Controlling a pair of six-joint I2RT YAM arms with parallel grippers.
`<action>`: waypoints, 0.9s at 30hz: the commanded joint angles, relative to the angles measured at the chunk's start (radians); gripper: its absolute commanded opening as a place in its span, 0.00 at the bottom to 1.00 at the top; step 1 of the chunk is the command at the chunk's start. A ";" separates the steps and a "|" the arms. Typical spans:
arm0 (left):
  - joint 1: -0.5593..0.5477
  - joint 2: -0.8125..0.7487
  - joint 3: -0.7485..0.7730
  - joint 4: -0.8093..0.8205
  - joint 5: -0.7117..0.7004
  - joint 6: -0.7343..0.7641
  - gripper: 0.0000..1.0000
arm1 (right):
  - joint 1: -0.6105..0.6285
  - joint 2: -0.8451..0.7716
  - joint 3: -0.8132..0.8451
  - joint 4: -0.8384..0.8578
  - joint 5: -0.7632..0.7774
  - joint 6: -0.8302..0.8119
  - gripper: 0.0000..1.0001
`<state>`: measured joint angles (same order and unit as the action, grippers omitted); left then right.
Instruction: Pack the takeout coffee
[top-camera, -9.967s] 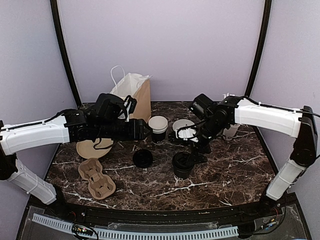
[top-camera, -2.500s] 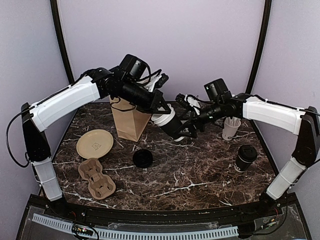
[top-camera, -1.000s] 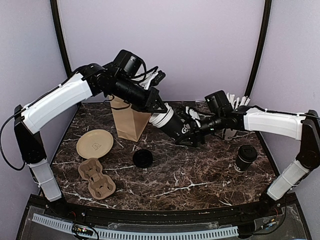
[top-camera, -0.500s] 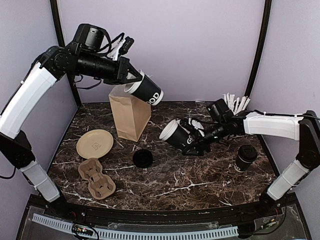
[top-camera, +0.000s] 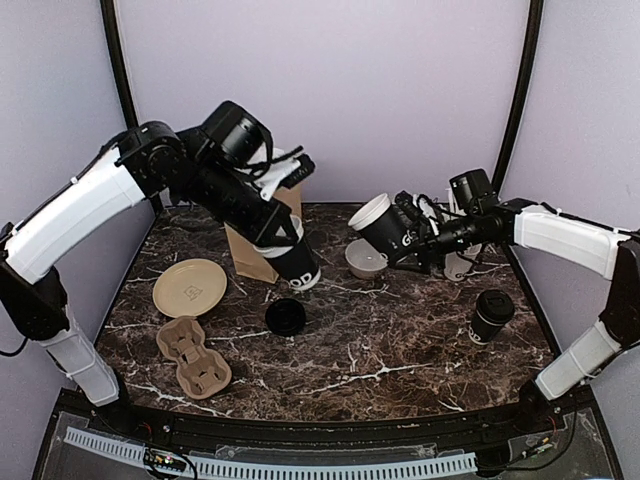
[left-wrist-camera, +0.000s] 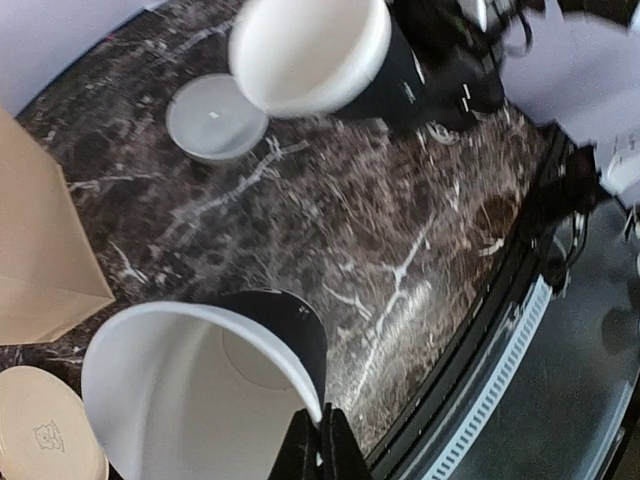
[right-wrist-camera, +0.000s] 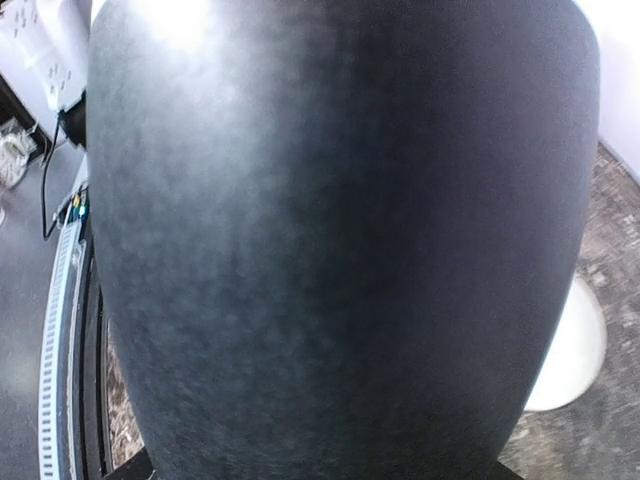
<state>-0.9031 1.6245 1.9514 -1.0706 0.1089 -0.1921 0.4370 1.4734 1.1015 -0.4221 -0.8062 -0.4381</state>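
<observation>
Takeout coffee cup (top-camera: 292, 262) lidless, tilted mid-frame, rim pinched by left gripper (left-wrist-camera: 318, 440) | second cup (top-camera: 392, 228) clamped sideways in right gripper (top-camera: 422, 240), right of centre | risk: slipping from thin rim pinch, dropping onto table

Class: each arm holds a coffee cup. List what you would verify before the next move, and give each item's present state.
1. Left gripper pinching left cup rim: ok.
2. Right gripper holding right cup, tilted, off the table: ok.
3. Held cups lidded: not ok, both mouths open.
4. Loose lid on table: ok; a second lid: cannot tell.
5. Carrier wells empty: ok.
6. Lidded cup upright: ok.
</observation>
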 joint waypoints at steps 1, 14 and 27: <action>-0.173 0.009 -0.111 0.038 -0.059 0.089 0.00 | -0.055 -0.025 0.077 -0.004 -0.074 0.025 0.55; -0.404 0.156 -0.302 0.338 -0.238 0.184 0.00 | -0.106 -0.055 0.046 0.112 -0.081 0.051 0.56; -0.427 0.289 -0.343 0.448 -0.267 0.237 0.00 | -0.107 -0.055 0.021 0.125 -0.081 0.051 0.56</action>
<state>-1.3193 1.9026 1.6016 -0.6491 -0.1303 0.0200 0.3325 1.4326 1.1435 -0.3359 -0.8719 -0.3939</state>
